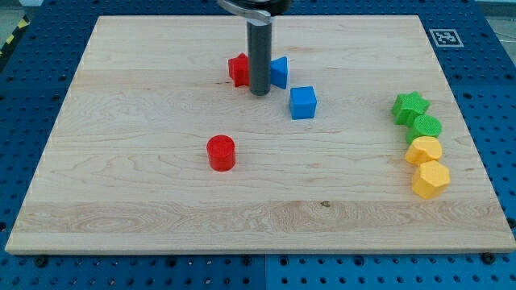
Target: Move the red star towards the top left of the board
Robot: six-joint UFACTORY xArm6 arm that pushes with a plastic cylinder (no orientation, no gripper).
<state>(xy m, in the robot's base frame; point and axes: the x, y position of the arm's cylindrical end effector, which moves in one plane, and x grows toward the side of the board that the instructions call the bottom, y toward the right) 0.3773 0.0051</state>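
The red star (pixel 239 69) lies on the wooden board (pixel 121 161) at the top centre, partly hidden behind the rod. My tip (pixel 259 93) rests on the board just right of and below the star, touching or nearly touching it. A blue block (pixel 279 72) sits right behind the rod on its right side. A blue cube (pixel 303 102) lies a little further right and lower.
A red cylinder (pixel 220 152) stands near the board's middle. At the right edge lie a green star (pixel 409 107), a green round block (pixel 426 126), a yellow round block (pixel 423 150) and a yellow hexagon (pixel 430 179) in a column.
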